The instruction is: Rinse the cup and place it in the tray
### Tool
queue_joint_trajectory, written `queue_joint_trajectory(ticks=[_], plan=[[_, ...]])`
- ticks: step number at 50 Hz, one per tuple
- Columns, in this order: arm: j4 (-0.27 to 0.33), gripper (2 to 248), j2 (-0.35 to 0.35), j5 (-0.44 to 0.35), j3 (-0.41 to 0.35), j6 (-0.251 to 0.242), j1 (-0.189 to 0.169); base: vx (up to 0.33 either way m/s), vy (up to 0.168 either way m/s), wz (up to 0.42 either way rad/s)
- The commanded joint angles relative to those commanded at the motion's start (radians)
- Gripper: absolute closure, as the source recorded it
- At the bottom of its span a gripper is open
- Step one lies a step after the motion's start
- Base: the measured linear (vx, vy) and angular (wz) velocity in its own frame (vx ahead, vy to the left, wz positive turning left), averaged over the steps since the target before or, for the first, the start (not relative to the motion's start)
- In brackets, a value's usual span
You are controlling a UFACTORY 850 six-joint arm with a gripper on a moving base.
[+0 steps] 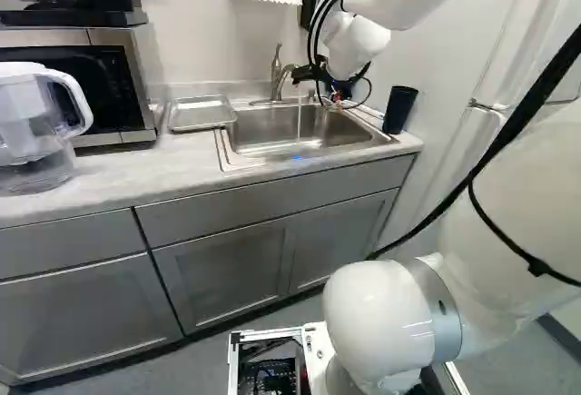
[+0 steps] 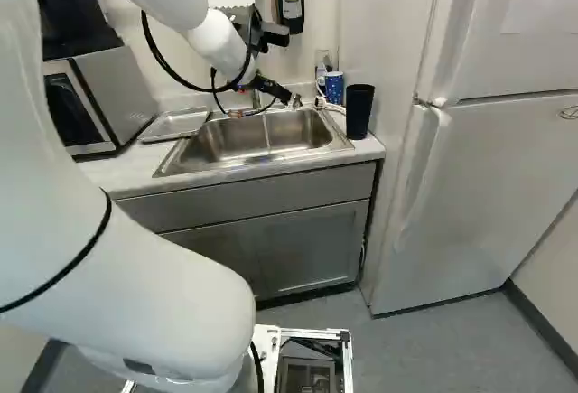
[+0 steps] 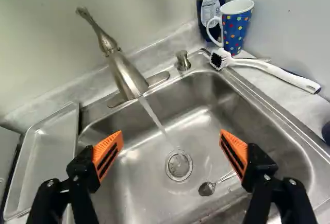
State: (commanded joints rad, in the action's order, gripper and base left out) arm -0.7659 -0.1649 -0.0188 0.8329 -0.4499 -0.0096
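Over the sink, my gripper (image 1: 337, 96) hangs from the raised arm; it also shows in the right base view. In the wrist view the gripper (image 3: 171, 137) is open, its two orange pads wide apart with nothing between them. A blue cup (image 3: 237, 31) with coloured dots and a white handle stands upright at the sink's back corner, ahead of the gripper and apart from it. The shallow metal tray (image 1: 201, 113) lies on the counter beside the sink. Water runs from the faucet (image 3: 126, 77) into the basin (image 3: 206, 154).
A spoon (image 3: 207, 188) lies in the sink near the drain. Beside the blue cup are a white brush (image 3: 273, 70) and a soap bottle (image 3: 210, 9). A tall black cup (image 2: 359, 111) stands by the sink. A pitcher (image 1: 32, 127) and microwave (image 1: 104, 82) occupy the counter; a fridge (image 2: 488, 194) stands alongside.
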Motion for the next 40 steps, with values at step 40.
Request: queue_joint_trajectory(ticks=[40], plan=[[-0.181, 3, 0.056, -0.205, -0.037, 0.000, -0.031, 0.000, 0.000, 0.000]])
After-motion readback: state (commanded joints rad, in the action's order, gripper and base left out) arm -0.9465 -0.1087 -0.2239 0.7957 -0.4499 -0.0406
